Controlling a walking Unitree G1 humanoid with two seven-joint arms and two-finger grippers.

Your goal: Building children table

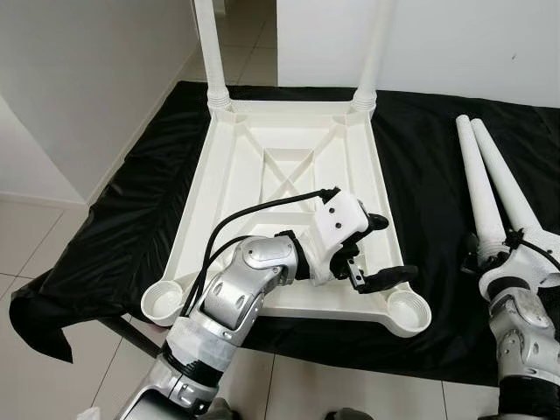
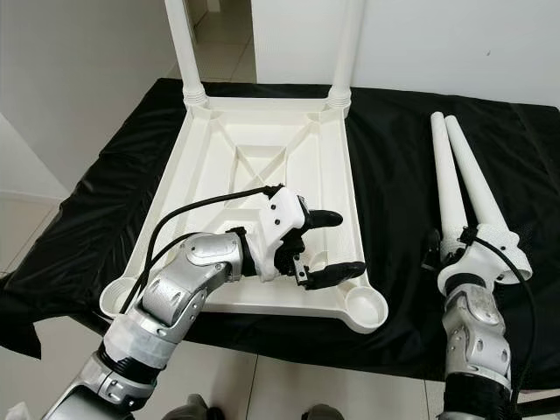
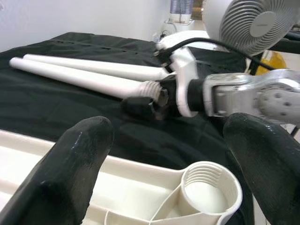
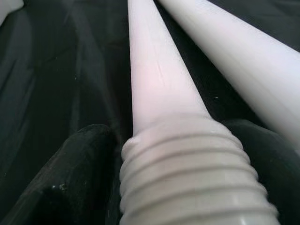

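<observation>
The white plastic table top (image 1: 289,149) lies upside down on a black cloth. Two white legs (image 1: 210,52) (image 1: 374,52) stand screwed into its far corners. The near sockets (image 1: 408,311) (image 1: 162,302) are empty. My left gripper (image 1: 395,249) is open, hovering over the top's near right edge, just behind the near right socket (image 3: 206,192). Two loose legs (image 1: 472,175) (image 1: 507,188) lie side by side on the cloth to the right. My right gripper (image 1: 490,254) is open around the threaded end (image 4: 187,164) of the left loose leg, a finger (image 4: 70,173) on each side.
The black cloth (image 1: 131,219) hangs over the supporting table's edges at the near left. A white wall (image 1: 79,79) stands close on the left, with tiled floor (image 1: 26,236) below. A white fan (image 3: 253,23) stands beyond the right arm.
</observation>
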